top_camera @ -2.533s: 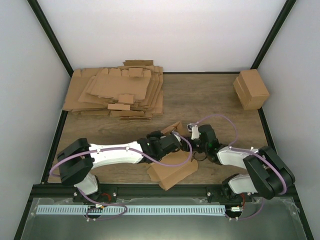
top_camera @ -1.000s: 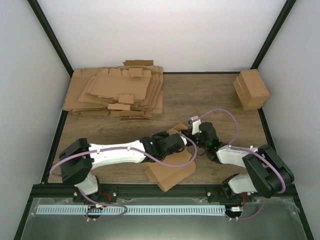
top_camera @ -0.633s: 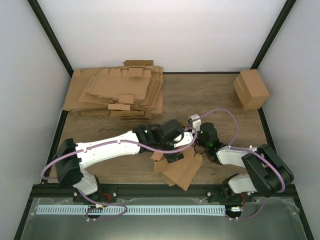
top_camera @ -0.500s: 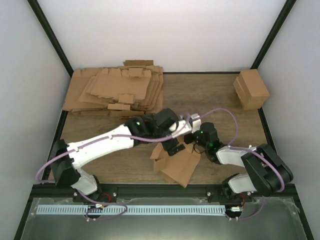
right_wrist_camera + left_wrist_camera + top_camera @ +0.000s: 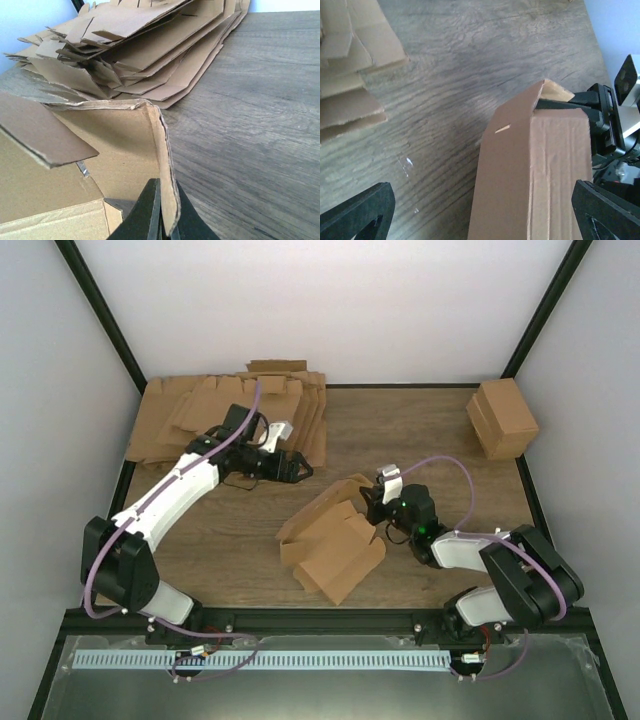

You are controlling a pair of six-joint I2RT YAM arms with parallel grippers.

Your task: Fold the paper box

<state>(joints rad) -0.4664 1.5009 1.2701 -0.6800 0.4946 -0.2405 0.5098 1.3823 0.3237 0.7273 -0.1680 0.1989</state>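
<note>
The paper box [image 5: 335, 543] sits on the wooden table [image 5: 420, 430], near the front and in the middle. It is only half folded. One long side is flat on top, and a thin flap stands up at its far right end. In the right wrist view, the inside of the box is open and a loose flap hangs over it.

The right gripper [image 5: 371, 504] is at that far right end. Its two fingers are pressed together on the edge of the standing flap, so it is pinching the cardboard.

The left gripper [image 5: 296, 469] is off to the left of the box, not touching it. Its fingers [image 5: 357, 212] are spread wide apart and hold nothing.

Just behind the left gripper lies a big messy pile of flat cardboard sheets [image 5: 200, 415], at the back left. A small blocky carton [image 5: 503, 418] stands alone in the back right corner, well apart from the rest.
</note>
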